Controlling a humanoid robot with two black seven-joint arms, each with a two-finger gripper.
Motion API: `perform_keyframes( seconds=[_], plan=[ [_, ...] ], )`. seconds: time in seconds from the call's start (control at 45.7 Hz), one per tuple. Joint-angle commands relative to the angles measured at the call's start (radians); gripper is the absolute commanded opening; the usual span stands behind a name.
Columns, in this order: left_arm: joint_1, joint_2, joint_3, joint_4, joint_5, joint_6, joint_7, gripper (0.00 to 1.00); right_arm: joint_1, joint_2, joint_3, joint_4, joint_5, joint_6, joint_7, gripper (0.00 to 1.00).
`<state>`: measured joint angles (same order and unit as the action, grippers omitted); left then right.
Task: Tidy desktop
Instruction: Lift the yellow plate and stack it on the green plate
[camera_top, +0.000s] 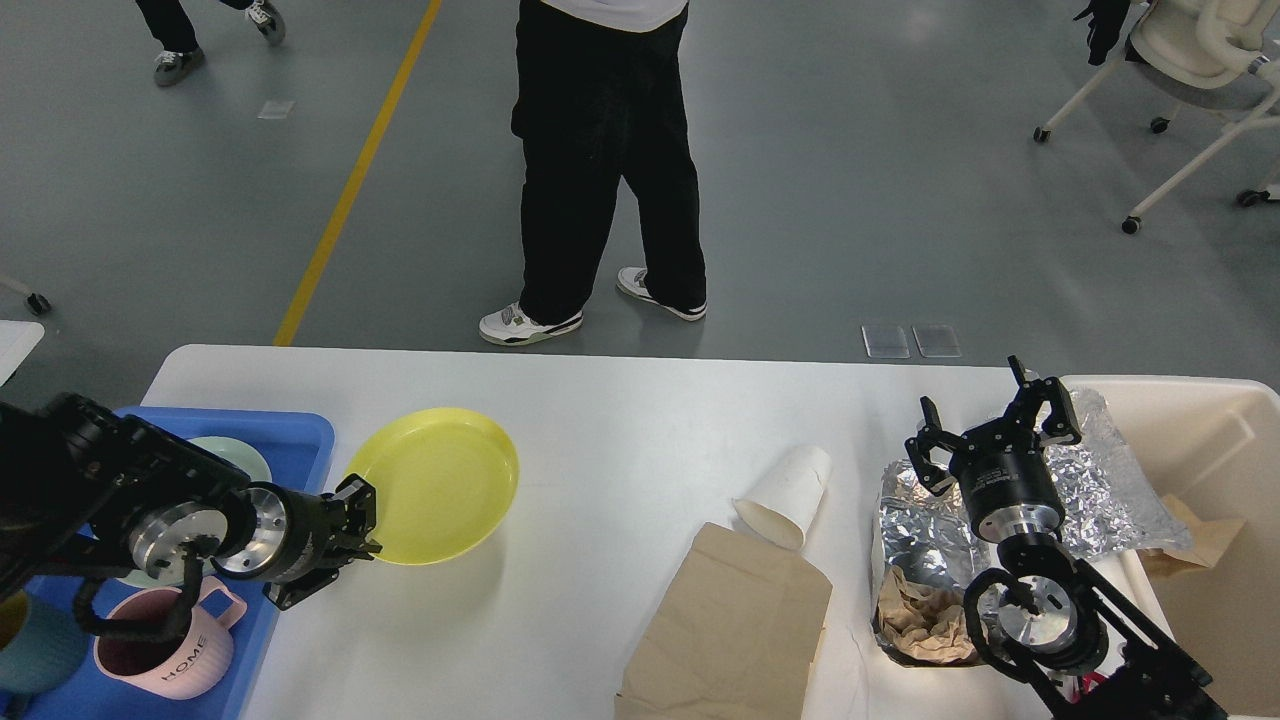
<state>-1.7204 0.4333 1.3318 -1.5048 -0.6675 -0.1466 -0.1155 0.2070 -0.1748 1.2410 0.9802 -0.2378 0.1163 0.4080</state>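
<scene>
The white desktop (620, 420) fills the lower view. My left gripper (362, 525) is shut on the near-left rim of a yellow plate (440, 482) and holds it tilted, lifted off the desktop beside the blue tray (300, 435). My right gripper (995, 430) is open and empty, hovering over crumpled silver foil (1100, 490). A white paper cup (790, 495) lies on its side mid-table. A brown paper bag (735, 630) lies flat at the front.
The blue tray holds a pale green plate (240, 455), a pink mug (170, 655) and a teal cup (35, 650). A cream bin (1230, 450) stands at the right. Crumpled brown paper (920, 620) lies by the foil. A person (600, 150) stands behind the table.
</scene>
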Motion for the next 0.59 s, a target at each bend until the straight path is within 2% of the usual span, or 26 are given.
perform_keyframes(
  seconds=[0.0,0.153,0.284,0.35,0.569],
  plan=[
    [-0.244,0.008,0.144,-0.126,0.0,-0.119,-0.001,0.0,-0.001,0.0,0.0,0.0,0.0,-0.001,0.0,1.0],
    [-0.508,-0.034,0.291,-0.19,0.002,-0.342,0.017,0.0,-0.001,0.0,0.0,0.0,0.0,0.0,0.0,1.0],
    [-0.639,-0.061,0.359,-0.195,0.003,-0.484,0.023,0.0,-0.001,0.0,0.0,0.0,0.0,0.0,0.0,1.0],
    [-0.665,-0.068,0.372,-0.198,0.005,-0.505,0.025,0.0,-0.001,0.0,0.0,0.0,0.0,0.0,0.0,1.0],
    [-0.64,-0.067,0.388,-0.157,0.005,-0.496,0.027,0.0,-0.001,0.0,0.0,0.0,0.0,0.0,0.0,1.0]
  ],
)
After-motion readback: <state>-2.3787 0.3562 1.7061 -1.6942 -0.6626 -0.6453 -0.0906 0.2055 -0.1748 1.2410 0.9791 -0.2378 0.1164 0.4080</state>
